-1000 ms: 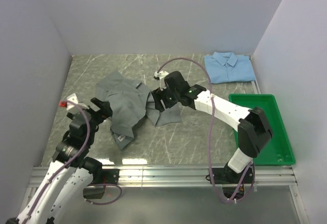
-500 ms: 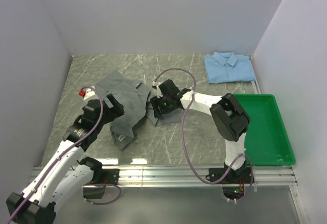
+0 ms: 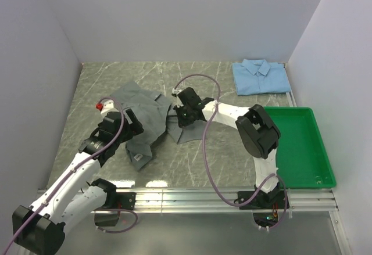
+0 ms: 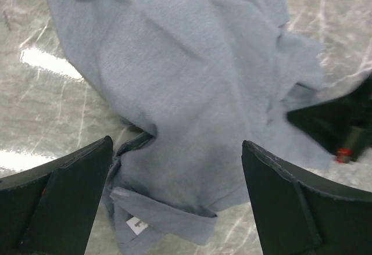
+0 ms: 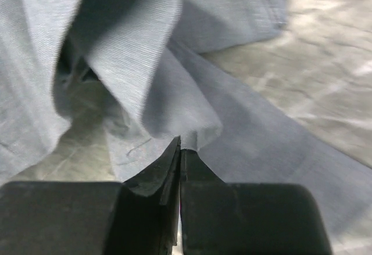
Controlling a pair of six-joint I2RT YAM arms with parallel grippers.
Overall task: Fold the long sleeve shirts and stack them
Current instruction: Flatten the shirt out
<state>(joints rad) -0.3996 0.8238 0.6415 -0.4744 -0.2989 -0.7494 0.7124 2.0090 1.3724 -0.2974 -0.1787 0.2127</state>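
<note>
My left fingers [image 3: 133, 122] have come in from the left side. They now hang over the near left part of the grey shirt [image 3: 150, 111]. They are wide open and hold nothing. A second ago they were off the cloth, closer to the wall.

The grey shirt lies crumpled in the middle of the tabletop [image 3: 215, 156], not folded yet.

My right fingers [image 5: 179, 150] are pressed shut, with a fold of the grey shirt pinched at their tips, at the shirt's right edge. That arm has changed too. Its elbow was out by the green tray [image 3: 302, 150] before. Now it is bent in close, and the fingers have come down lower.

I think both arms are getting set to pull the shirt flat, one on each side.

The blue shirt [image 3: 260, 76] sits folded in the far right corner, well apart, and has not moved. So one shirt looks done, and the grey one is only starting.
</note>
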